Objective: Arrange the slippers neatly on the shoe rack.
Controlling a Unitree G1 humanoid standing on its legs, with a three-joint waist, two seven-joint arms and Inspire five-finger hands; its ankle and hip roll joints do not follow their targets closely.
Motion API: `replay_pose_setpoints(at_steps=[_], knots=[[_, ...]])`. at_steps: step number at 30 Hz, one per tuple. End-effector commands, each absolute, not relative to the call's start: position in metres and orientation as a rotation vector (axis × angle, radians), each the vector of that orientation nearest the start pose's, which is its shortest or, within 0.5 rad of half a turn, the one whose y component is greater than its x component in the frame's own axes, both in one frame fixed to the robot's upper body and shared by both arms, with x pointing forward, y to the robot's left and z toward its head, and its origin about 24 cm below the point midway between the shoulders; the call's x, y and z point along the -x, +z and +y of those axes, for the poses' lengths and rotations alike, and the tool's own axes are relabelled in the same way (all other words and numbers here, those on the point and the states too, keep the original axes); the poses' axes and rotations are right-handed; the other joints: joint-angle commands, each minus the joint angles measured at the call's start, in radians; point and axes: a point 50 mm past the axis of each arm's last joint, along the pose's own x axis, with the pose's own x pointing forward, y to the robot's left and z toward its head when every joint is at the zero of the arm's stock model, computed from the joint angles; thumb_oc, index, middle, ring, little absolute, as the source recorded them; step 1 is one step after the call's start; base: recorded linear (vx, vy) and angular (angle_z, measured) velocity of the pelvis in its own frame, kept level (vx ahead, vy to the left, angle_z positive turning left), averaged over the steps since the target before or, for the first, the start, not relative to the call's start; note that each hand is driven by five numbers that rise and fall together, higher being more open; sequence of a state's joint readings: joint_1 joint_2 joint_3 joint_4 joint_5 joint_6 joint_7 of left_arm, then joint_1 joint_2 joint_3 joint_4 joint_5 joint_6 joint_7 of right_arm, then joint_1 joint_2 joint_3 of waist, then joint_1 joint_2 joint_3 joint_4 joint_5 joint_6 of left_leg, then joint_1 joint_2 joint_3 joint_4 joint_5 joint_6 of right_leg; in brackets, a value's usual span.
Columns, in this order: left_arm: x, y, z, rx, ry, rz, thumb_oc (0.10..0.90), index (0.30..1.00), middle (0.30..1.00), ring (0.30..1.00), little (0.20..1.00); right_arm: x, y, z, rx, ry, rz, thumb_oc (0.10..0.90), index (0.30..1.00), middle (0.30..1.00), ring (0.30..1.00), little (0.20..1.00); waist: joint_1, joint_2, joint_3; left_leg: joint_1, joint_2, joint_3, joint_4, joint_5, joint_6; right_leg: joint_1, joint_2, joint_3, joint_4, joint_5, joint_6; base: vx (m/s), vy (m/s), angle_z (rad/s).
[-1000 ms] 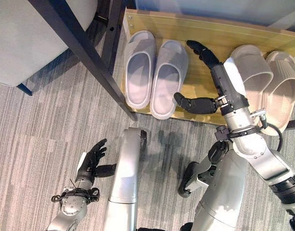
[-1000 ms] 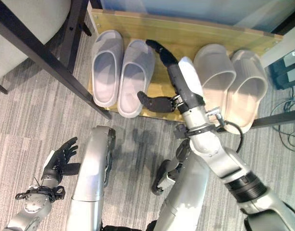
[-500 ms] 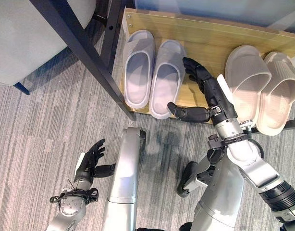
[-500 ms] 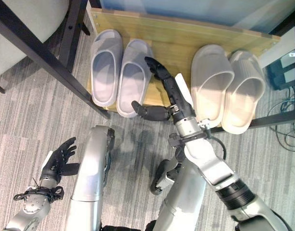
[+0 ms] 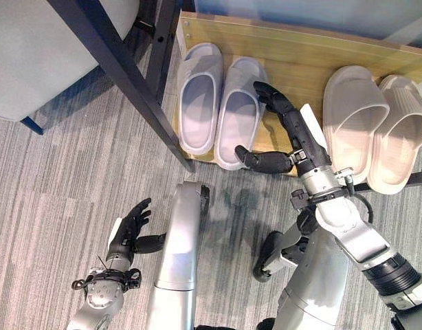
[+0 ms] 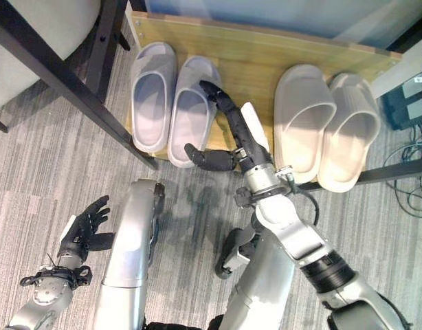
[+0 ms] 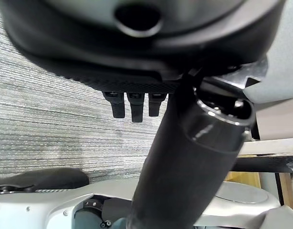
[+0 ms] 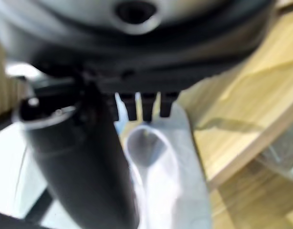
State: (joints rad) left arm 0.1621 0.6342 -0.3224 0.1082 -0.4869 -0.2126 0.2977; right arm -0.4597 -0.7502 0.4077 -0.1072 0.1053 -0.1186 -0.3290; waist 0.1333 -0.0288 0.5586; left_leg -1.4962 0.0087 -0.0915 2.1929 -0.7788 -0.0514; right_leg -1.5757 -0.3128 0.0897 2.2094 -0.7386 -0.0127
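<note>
Right hand [image 5: 288, 130], fingers straight and thumb spread wide, flanking the right lilac slipper [image 5: 238, 113] of the pair on the wooden shoe rack [image 5: 300, 51], beige pair [image 5: 372, 127] just behind the wrist; risk: sideways push skews it against its mate; left hand [image 5: 130, 228] relaxed open over carpet
</note>
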Motion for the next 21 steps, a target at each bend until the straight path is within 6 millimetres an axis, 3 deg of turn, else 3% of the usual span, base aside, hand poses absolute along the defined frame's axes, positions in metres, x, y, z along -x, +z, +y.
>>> replay_pose_setpoints(at_steps=[1, 21], knots=[[-0.220, 0.020, 0.200, -0.097, 0.012, 0.062, 0.800, 0.900, 0.900, 0.900, 0.900, -0.293, 0.237, -0.146, 0.589, 0.078, -0.878, 0.800, 0.900, 0.900, 0.900, 0.900, 0.029, 0.013, -0.039, -0.074, -0.036, 0.046, -0.104, -0.022, 0.006, 0.032, -0.022, -0.007, 0.069, -0.010, -0.061, 0.00, 0.000, 0.00], [-0.217, 0.013, 0.196, -0.095, -0.008, 0.091, 0.800, 0.900, 0.900, 0.900, 0.900, -0.323, 0.244, -0.149, 0.711, -0.098, -0.861, 0.800, 0.900, 0.900, 0.900, 0.900, 0.056, 0.050, -0.039, -0.074, -0.050, 0.040, -0.098, -0.022, 0.007, 0.050, -0.034, -0.015, 0.077, -0.013, -0.064, 0.00, 0.000, 0.00]])
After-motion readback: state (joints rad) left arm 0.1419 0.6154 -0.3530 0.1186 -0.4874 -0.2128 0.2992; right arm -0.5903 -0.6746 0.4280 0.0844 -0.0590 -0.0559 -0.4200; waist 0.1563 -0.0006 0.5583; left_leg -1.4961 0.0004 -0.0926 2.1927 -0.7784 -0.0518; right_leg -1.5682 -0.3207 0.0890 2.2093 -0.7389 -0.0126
